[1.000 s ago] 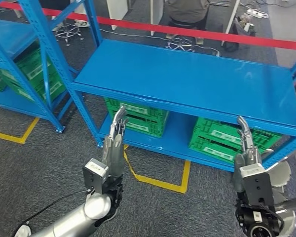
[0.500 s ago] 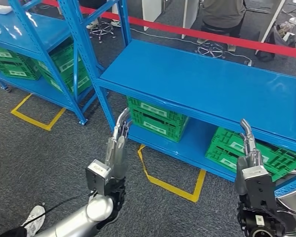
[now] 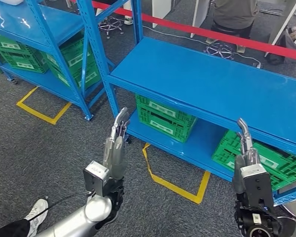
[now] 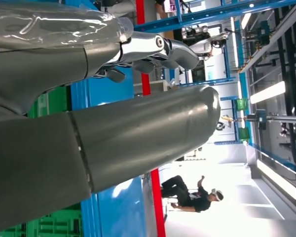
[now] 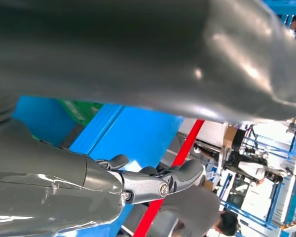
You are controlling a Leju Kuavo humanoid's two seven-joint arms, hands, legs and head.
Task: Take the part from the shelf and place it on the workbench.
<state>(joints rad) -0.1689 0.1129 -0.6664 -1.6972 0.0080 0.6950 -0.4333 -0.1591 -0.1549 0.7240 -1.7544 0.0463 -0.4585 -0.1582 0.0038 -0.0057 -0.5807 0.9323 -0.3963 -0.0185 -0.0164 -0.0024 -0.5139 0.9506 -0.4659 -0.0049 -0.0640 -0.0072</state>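
My left hand is raised in front of me, fingers stretched out straight and holding nothing. My right hand stands the same way at the lower right, also empty. Both hover over the floor in front of a long low blue shelf whose top surface is bare. In the left wrist view the thumb and fingers are apart with nothing between them. The right wrist view shows the same for its fingers. A small white object lies on the upper left shelf, cut off by the picture's edge.
Green crates sit on the low shelf's bottom level, more under the left shelf. Yellow tape marks the grey carpet. A red barrier tape runs behind, with a seated person beyond. A person's shoe is at the lower left.
The whole picture has slid to the right, so the camera has turned left; the left shelf has come further into view. Both hands keep the same raised, empty pose.
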